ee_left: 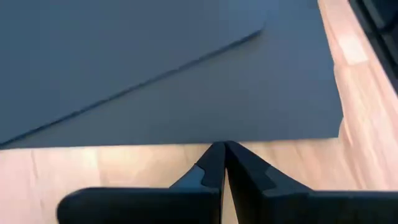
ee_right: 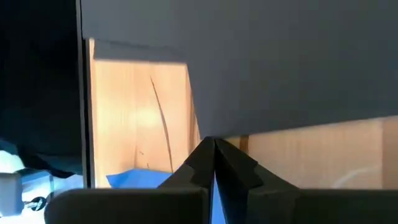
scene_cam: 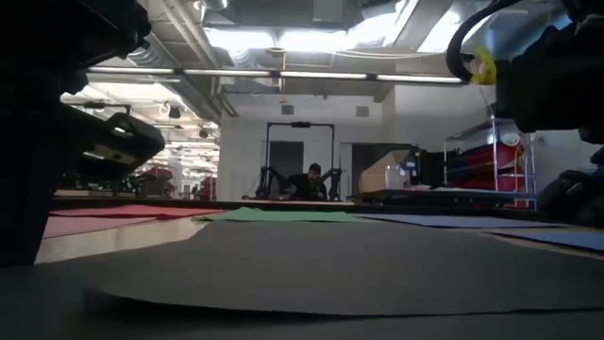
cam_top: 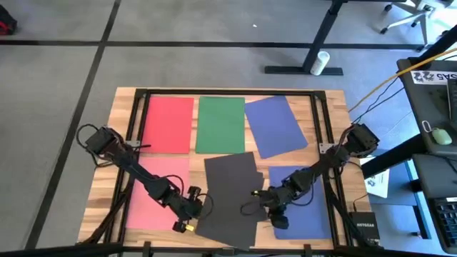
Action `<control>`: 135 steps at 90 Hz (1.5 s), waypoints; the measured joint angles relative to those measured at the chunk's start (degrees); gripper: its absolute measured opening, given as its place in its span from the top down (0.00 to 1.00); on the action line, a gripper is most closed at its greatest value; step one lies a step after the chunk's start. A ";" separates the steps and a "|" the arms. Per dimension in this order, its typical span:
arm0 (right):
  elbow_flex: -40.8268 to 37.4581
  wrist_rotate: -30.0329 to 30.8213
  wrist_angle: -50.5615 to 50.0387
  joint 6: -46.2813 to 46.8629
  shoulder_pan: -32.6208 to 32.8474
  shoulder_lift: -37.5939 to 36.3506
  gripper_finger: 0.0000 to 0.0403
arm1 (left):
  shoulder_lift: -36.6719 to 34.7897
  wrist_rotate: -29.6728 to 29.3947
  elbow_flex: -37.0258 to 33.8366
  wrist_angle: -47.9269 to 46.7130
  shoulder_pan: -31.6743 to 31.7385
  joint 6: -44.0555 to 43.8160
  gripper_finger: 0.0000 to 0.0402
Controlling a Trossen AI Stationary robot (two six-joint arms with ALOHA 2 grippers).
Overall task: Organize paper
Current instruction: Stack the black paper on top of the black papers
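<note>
Coloured paper lies flat on the wooden table (cam_top: 335, 107): red (cam_top: 170, 125), green (cam_top: 220, 125) and a tilted blue sheet (cam_top: 275, 125) along the far side, pink (cam_top: 153, 193) near left, another blue (cam_top: 307, 214) near right. Two dark grey sheets overlap in the middle, one farther (cam_top: 230, 168), one nearer (cam_top: 228, 221). My left gripper (cam_top: 197, 215) is shut at the nearer grey sheet's left edge. My right gripper (cam_top: 257, 203) is shut at the farther grey sheet's near right corner. In the low view the nearer sheet (scene_cam: 311, 264) humps up off the table. My left gripper meets the left edge (ee_left: 217, 140) of the nearer grey sheet with its shut fingertips, coming low from the table's left. Only the very edge reaches the tips; the other grey sheet (ee_left: 124, 50) lies over this one farther in. My right gripper has its shut fingertips on the near right corner (ee_right: 205, 134) of the farther grey sheet, coming low from the table's right. The sheet spreads away from the tips, above the wood (ee_right: 137, 112). Blue paper (ee_right: 134, 178) lies beneath the fingers.
A black frame rail (cam_top: 314, 121) runs around the table top. Off the right edge are a white printed sheet (cam_top: 378, 182), a small black box (cam_top: 368, 228) and a desk with a mouse (cam_top: 441, 135). A person (scene_cam: 311, 181) sits far behind.
</note>
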 joint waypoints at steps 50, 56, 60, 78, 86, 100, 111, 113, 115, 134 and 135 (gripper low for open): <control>-0.05 -0.60 11.70 -0.12 -0.20 4.42 1.00 | 0.96 -0.50 0.02 4.63 0.02 0.13 1.00; 0.01 -0.81 12.54 0.20 -0.17 4.77 1.00 | 0.96 -0.54 0.02 4.82 0.02 0.17 1.00; 0.02 -0.79 12.66 0.52 -0.17 4.79 1.00 | 0.97 -0.59 0.02 5.26 0.02 0.37 1.00; 2.48 -2.89 12.65 0.66 -0.02 5.09 1.00 | 1.03 -0.83 -0.09 7.56 0.04 0.89 1.00; 4.76 -3.54 11.32 -0.97 0.00 5.01 1.00 | 1.03 -0.83 -0.07 7.65 0.04 0.87 1.00; 10.28 -3.63 -0.67 -5.52 0.00 4.27 1.00 | 0.94 -0.81 -0.07 7.54 -0.25 1.65 1.00; 14.84 0.50 -15.63 -8.50 -0.07 3.69 1.00 | 0.57 -0.79 0.02 6.72 -0.26 2.66 1.00; 15.51 1.62 -18.76 -8.97 -0.07 3.64 1.00 | 0.41 -0.79 0.02 6.57 -0.26 2.45 1.00; 16.14 2.93 -22.14 -9.46 -0.09 3.44 1.00 | 0.10 -0.85 0.02 6.15 -0.21 2.27 1.00; 17.46 12.85 -37.42 -11.16 -2.91 3.21 1.00 | -4.38 -6.69 -0.12 0.73 0.28 2.59 1.00; 17.34 13.11 -37.41 -11.23 -3.15 3.21 1.00 | -4.71 -7.17 -0.10 0.38 0.37 2.62 1.00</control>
